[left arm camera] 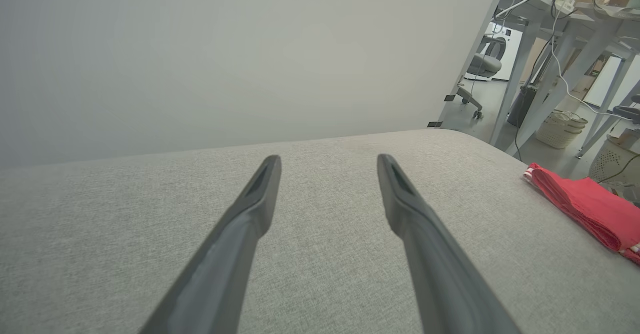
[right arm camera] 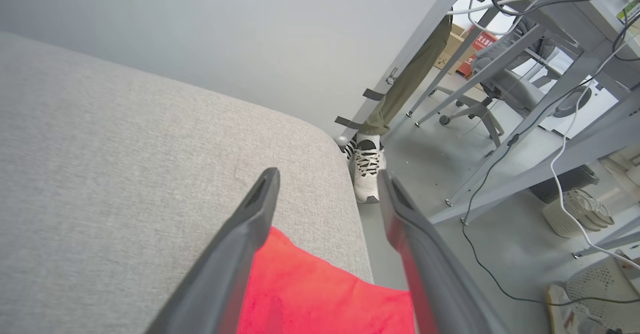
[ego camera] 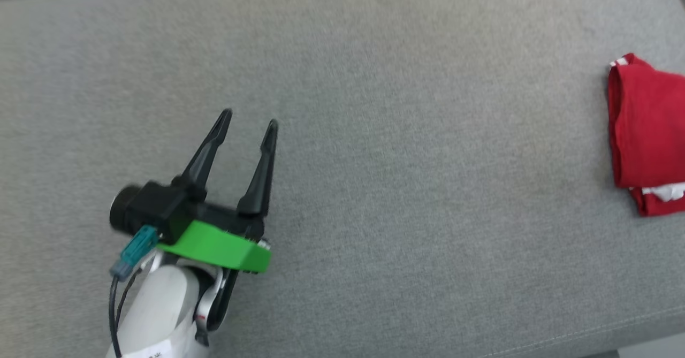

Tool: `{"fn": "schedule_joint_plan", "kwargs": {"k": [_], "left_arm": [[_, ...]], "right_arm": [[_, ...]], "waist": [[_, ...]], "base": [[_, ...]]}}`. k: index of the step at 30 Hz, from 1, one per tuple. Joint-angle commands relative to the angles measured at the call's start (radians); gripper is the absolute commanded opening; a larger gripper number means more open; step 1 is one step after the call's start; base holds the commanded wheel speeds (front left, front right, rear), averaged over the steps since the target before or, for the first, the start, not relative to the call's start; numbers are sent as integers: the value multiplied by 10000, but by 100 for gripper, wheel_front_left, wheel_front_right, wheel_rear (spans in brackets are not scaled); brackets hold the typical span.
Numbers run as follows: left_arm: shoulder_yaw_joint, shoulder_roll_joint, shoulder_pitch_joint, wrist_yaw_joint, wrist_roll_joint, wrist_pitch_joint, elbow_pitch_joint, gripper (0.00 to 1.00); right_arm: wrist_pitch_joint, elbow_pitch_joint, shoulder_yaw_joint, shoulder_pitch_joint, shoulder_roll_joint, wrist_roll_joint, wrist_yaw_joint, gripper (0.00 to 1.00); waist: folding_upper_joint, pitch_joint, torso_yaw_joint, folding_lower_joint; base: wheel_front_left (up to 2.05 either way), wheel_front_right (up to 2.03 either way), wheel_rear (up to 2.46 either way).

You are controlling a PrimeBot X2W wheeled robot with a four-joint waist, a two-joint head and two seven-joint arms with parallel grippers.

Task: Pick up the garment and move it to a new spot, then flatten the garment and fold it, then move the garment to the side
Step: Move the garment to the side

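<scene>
The folded red jersey (ego camera: 645, 133) lies at the frame's right edge on the grey cushion (ego camera: 401, 187), apparently set aside. The left gripper (ego camera: 250, 117), lower left, is spread and empty. The right gripper (right arm camera: 327, 173) hovers spread over the jersey, grasping nothing.

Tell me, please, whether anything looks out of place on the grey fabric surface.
The folded red garment with white trim lies at the right edge of the grey fabric surface; in the right wrist view it seems to overhang that edge slightly. Nothing else stands out.
</scene>
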Motion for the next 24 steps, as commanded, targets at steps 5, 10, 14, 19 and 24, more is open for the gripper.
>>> {"fn": "schedule_joint_plan", "kwargs": {"k": [5,10,14,19,24], "left_arm": [[581,-210,955,0,-249,-55,464,100],[582,-380,1485,-97,-338,-56,961,100],[619,-559,1798,-151,-249,-56,1214,100],[672,-726,2152,-204,4,-56,1349,100],[981,-983,2343,-240,172,-56,1233,100]], "right_arm": [[-66,-1983,-341,1403,1206,570,-15,100],[-197,-3262,-654,3006,2432,504,-15,100],[-678,-3759,-1088,4049,3339,392,-15,100],[-1164,-4099,-1315,4991,4409,203,-15,100],[-1388,-4132,-1142,5648,4974,-165,-15,100]], "waist": [[1,-2164,858,0],[1,-2648,1148,0],[1,-2937,1350,0],[1,-3069,1506,0],[1,-3115,1610,0]], "base": [[0,0,0],[0,0,0],[0,0,0],[0,0,0],[0,0,0]]}}
